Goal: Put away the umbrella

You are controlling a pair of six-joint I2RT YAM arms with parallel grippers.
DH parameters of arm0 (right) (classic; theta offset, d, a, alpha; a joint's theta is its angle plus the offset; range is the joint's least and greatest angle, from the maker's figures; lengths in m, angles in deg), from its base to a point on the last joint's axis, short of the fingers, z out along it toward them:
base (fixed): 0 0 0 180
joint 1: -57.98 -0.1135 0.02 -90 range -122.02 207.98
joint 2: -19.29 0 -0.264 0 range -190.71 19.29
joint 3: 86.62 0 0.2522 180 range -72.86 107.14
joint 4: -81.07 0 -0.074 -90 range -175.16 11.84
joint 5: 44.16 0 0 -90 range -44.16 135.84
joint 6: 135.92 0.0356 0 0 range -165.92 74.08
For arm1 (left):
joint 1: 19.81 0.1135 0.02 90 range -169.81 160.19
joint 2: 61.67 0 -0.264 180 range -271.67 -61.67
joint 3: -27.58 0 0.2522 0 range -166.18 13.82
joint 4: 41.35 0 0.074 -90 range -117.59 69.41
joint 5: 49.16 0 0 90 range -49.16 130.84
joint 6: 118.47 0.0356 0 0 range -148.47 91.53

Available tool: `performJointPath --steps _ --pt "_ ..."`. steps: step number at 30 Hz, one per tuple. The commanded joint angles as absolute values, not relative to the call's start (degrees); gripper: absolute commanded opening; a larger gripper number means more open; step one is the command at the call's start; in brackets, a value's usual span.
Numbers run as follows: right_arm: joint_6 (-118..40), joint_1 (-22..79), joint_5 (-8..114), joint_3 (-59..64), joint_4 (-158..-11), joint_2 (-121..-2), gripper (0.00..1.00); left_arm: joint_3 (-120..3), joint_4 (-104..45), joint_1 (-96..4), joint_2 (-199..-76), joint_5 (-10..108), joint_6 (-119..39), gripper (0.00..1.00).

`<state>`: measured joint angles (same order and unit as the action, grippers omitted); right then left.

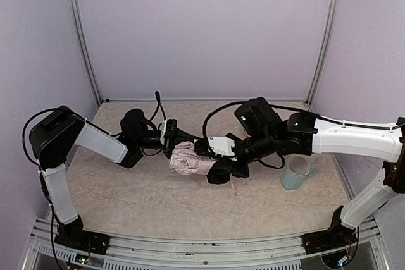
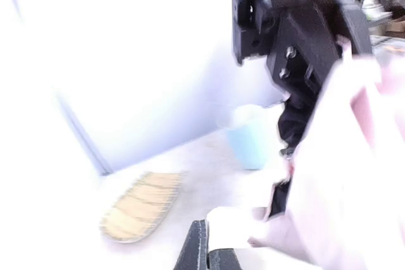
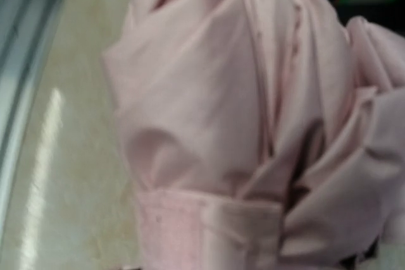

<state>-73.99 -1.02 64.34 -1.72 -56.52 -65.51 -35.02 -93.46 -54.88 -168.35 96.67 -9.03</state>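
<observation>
From above, the folded umbrella [image 1: 188, 159] is bunched over the middle of the table [image 1: 126, 200], between my left pincer [image 1: 171, 137] and my right pincer [image 1: 214, 151], with a mug [image 1: 296, 173] well to the right. At my left wrist, my fingers [image 2: 201, 254] are pressed together beside pink fabric, a bamboo tray [image 2: 140, 205] beyond. My right wrist sees mostly pink folds, so I cannot tell that pincer's state

Pale pink fabric of the umbrella [image 3: 209, 93] filled most of the frame, slightly blurred and bunched in soft lengthwise folds, with dark gaps between pleats at the right. A flat pink band [image 3: 209, 222] crossed it near the bottom edge. Left of it lay the mottled beige table [image 3: 69, 124], streaked with glare, beside a grey rail [image 3: 25, 42]
</observation>
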Motion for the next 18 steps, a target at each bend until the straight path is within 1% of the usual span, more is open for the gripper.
performJointPath --steps 1,4,6,10,13,18 --pt "-75.4 -6.9 65.8 -10.3 -56.6 -63.1 0.0 -37.9 -100.3 -51.8 -171.7 92.9 -14.0 0.0" --pt "-77.7 -7.8 59.6 -13.8 -57.6 -63.9 0.0 -37.4 -103.2 -51.9 -171.8 95.1 -15.1 0.0" --pt "-79.9 -8.7 53.4 -15.7 -56.9 -66.3 0.0 -36.7 -101.9 -52.5 -171.1 94.7 -12.1 0.0" --pt "-82.3 -12.3 43.6 -18.9 -57.8 -74.2 0.0 -36.3 -90.7 -54.2 -169.4 89.2 2.2 0.0" --pt "-83.8 -14.7 39.6 -19.1 -60.5 -79.5 0.0 -37.7 -82.6 -55.1 -169.4 86.3 10.0 0.0" --pt "-86.7 -15.3 37.0 -20.0 -62.3 -84.9 0.0 -38.2 -75.6 -56.0 -170.2 82.4 18.0 0.0"
